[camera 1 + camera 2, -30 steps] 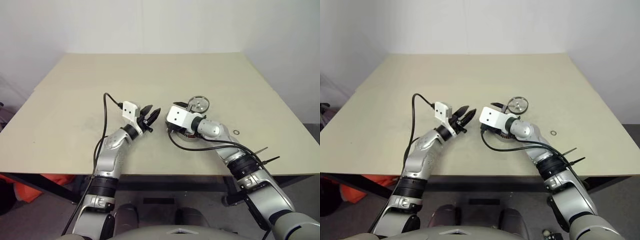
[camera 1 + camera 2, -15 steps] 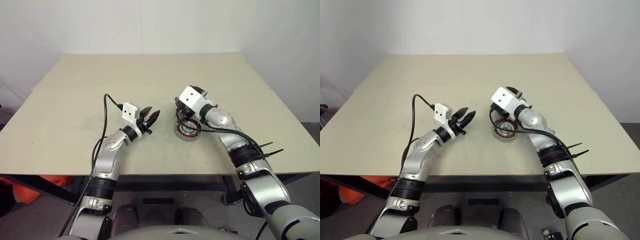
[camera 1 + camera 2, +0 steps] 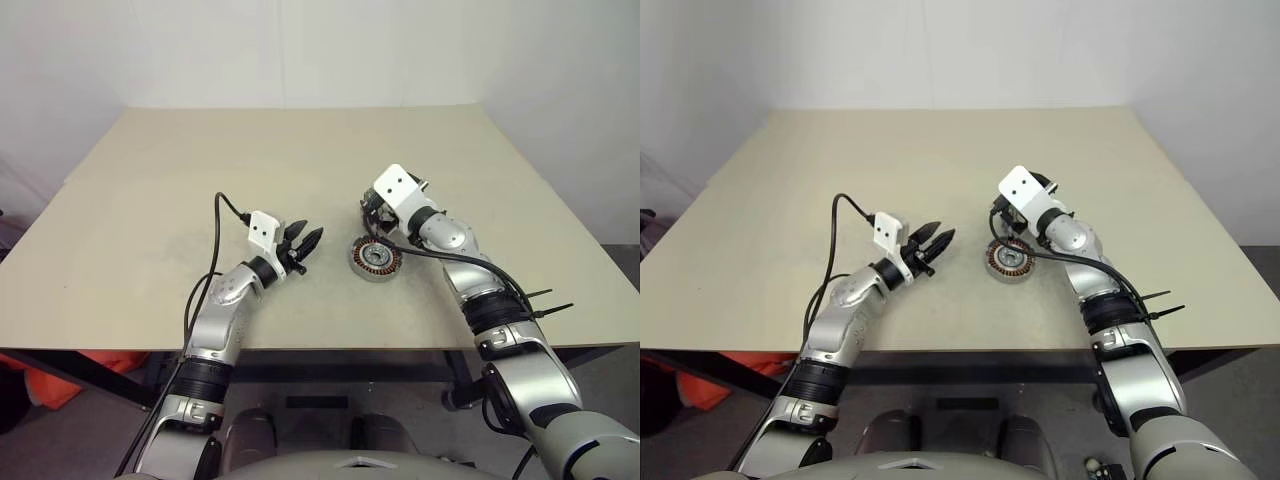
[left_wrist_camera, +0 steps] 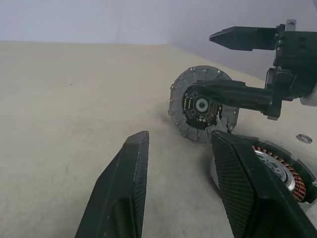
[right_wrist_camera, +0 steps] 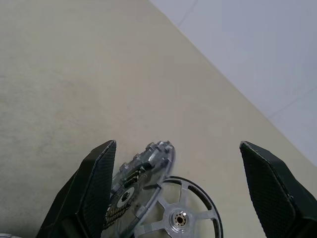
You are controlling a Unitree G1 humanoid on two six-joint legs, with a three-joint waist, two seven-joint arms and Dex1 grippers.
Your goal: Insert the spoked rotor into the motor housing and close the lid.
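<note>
The motor housing (image 3: 375, 259) lies flat on the table, its copper coils (image 4: 290, 173) showing in a ring. Just beyond it the lid (image 4: 198, 106), a grey notched disc, stands tilted on its edge and leans on the spoked rotor (image 5: 178, 215), which lies flat. My right gripper (image 5: 178, 145) is open wide above and around these two; one of its fingers (image 4: 233, 94) crosses in front of the lid, and I cannot tell if it touches. My left gripper (image 3: 308, 235) hovers open and empty to the left of the housing, pointing past it.
A small metal washer (image 4: 303, 138) lies on the table past the housing. The beige table (image 3: 300, 150) stretches to the far wall. Black cables (image 3: 215, 240) hang from both wrists.
My right arm swung away from over the housing, to the right and farther back, uncovering it. It now covers the rotor in the head views. The left arm stayed about still.
</note>
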